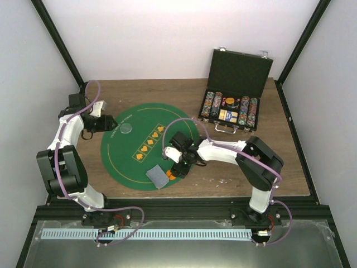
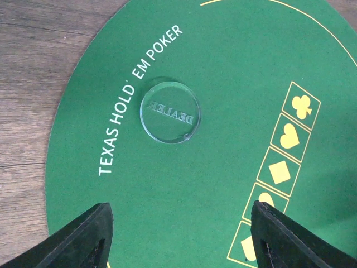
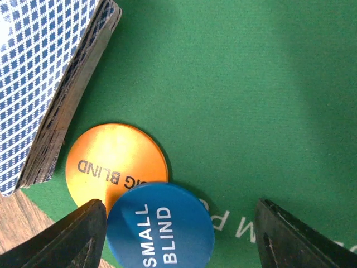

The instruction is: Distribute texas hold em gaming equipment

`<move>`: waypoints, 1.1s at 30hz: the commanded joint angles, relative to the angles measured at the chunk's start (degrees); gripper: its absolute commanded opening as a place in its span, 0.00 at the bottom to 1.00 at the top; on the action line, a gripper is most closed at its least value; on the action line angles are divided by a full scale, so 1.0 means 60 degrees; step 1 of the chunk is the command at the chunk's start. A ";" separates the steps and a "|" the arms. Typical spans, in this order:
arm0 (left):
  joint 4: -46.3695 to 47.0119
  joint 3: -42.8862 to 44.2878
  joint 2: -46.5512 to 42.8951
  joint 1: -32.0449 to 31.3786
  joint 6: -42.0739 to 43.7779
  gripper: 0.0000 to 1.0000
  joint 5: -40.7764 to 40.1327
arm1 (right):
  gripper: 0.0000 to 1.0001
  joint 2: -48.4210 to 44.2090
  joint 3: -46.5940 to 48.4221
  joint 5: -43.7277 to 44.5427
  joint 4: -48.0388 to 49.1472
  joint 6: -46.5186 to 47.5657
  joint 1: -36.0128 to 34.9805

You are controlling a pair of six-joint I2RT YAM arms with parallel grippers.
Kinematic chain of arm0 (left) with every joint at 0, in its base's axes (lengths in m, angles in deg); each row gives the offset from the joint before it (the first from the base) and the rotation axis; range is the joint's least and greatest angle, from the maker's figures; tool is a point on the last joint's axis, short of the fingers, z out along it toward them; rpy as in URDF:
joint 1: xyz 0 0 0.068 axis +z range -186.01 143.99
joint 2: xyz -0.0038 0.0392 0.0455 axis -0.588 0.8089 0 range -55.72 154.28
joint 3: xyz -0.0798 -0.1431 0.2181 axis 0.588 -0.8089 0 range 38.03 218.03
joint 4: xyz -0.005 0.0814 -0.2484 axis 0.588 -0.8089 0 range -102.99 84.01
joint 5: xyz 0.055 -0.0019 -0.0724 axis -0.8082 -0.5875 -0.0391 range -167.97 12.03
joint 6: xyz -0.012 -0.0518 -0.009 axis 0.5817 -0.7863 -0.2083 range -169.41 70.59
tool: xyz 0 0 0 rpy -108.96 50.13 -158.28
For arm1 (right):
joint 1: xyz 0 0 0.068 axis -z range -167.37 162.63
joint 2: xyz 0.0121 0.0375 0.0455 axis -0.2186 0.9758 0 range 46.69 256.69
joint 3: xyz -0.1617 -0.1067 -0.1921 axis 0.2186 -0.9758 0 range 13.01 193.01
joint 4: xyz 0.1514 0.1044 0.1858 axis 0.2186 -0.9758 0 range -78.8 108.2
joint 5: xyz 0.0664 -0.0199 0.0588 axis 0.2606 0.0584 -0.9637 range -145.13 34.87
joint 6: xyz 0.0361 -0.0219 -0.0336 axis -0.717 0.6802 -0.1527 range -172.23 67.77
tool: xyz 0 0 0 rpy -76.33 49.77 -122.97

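The mat (image 1: pixel 128 162) lies on the counter (image 1: pixel 290 167), left of centre. Beyond the mat's far right edge stands the case (image 1: pixel 240 67), its lid raised, with rows of striped chips (image 1: pixel 249 110) packed inside.

The left jaws hover over the mat's left side, released, with nothing between the fingers (image 2: pixel 83 240). Just ahead of them a clear dealer button (image 2: pixel 170 110) lies flat on the mat beside the white printed lettering. Its own word reads backwards in the left wrist view.

The right jaws hang low over the mat's near edge. They stand apart and grasp nothing. The blue disc (image 3: pixel 162 226), marked SMALL BLIND, lies between them, close to one finger (image 3: pixel 67 240) and well clear of the other. Whether that finger touches it I cannot tell. The blue disc overlaps the orange disc (image 3: pixel 114 164), marked BIG BLIND, and both lie on the mat. Just beside the orange disc sits the deck (image 3: pixel 39 72), back up in a blue check pattern. It is at the mat's rim, with one corner over bare counter.
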 commanded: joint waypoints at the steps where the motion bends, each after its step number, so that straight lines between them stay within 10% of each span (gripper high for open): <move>1: -0.0005 -0.0070 -0.0005 -0.0005 0.0152 0.69 0.0162 | 0.73 0.0034 -0.0091 0.0619 -0.0066 -0.0051 -0.0203; 33: 0.0029 -0.0163 -0.0135 -0.0005 0.0200 0.69 0.0132 | 0.73 -0.0523 -0.0485 0.0142 0.0153 -0.0099 -0.0321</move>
